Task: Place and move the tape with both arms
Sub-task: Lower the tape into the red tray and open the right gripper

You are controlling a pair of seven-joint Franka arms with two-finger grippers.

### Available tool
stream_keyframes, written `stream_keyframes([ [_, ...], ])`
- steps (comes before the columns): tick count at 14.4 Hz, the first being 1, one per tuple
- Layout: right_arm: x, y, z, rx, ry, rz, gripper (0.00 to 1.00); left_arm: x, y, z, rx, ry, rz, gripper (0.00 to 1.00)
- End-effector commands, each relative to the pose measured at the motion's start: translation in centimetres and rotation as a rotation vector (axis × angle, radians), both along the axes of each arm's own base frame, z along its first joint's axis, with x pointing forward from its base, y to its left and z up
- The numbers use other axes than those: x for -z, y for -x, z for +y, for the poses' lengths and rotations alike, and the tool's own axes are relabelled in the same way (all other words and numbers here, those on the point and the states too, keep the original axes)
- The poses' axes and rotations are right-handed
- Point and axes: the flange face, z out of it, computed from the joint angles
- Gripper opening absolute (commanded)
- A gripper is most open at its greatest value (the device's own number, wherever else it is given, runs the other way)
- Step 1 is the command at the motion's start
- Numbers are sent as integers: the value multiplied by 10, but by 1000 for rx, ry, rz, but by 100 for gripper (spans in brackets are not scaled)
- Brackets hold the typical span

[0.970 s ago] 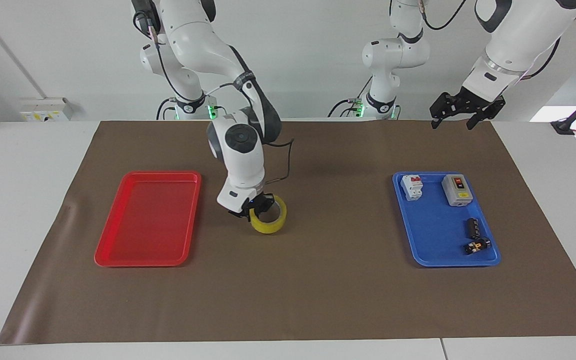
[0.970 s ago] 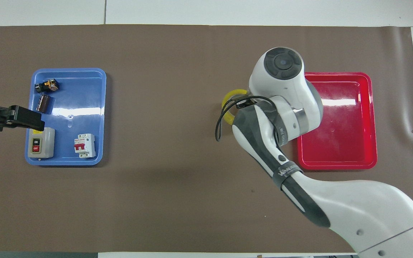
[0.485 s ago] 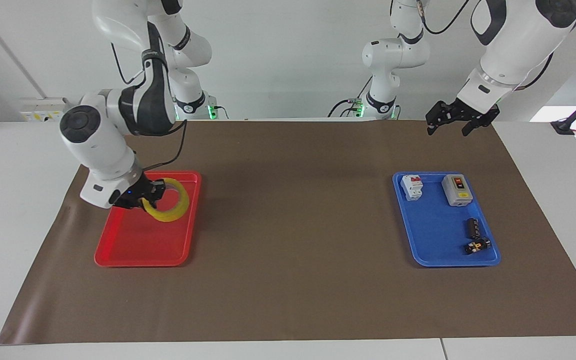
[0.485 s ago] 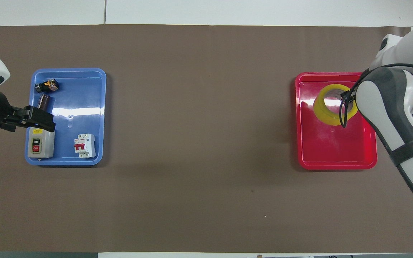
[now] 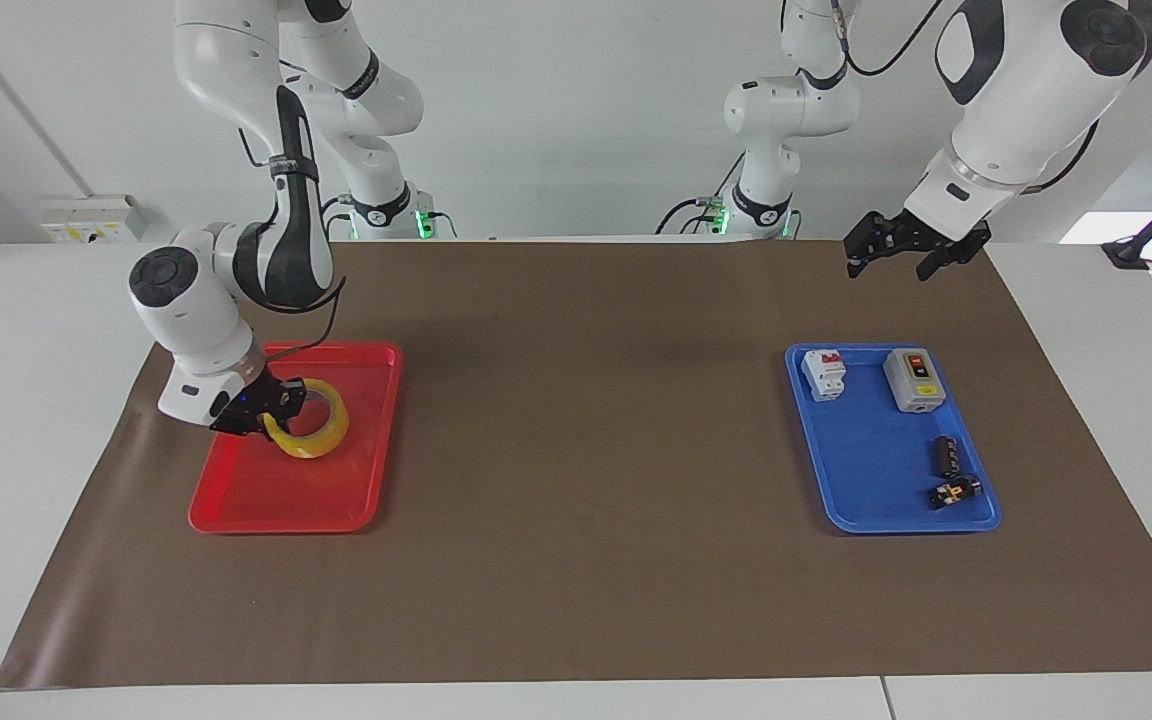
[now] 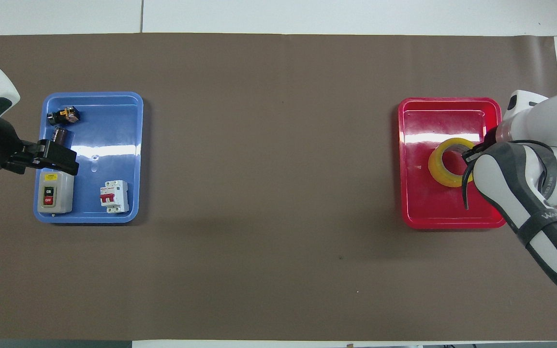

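The yellowish tape roll (image 5: 319, 432) is inside the red tray (image 5: 266, 505), tilted and low over its floor; I cannot tell whether it touches. It also shows in the overhead view (image 6: 442, 166). My right gripper (image 5: 269, 412) is shut on the roll's rim at the side toward the right arm's end of the table; in the overhead view this gripper (image 6: 473, 154) is half hidden by its own wrist. My left gripper (image 5: 894, 258) hangs open and empty in the air over the blue tray (image 5: 866, 505), and it waits there (image 6: 58, 162).
The blue tray (image 6: 133, 159) holds a grey on/off switch box (image 6: 54, 192), a white circuit breaker (image 6: 114, 196), a small black cylinder (image 6: 59, 137) and a small black and orange part (image 6: 65, 115). A brown mat (image 5: 586, 500) covers the table.
My right gripper has carried the tape from the middle of the mat into the red tray and lowered it there. My left gripper has drifted slightly over the blue tray's edge.
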Motion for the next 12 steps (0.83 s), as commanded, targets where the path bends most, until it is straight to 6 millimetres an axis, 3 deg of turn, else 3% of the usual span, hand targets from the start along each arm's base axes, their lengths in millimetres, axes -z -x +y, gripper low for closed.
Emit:
stream_keyframes([
  [1, -6, 18, -8, -25, 3, -22, 0, -8, 3, 2, 6, -10, -12, 100],
  [7, 5, 24, -10, 1, 0, -55, 0, -26, 14, 7, -3, -10, -44, 100],
  [12, 10, 26, -1, 95, -11, -61, 0, -26, 15, 8, -5, -10, -44, 100],
])
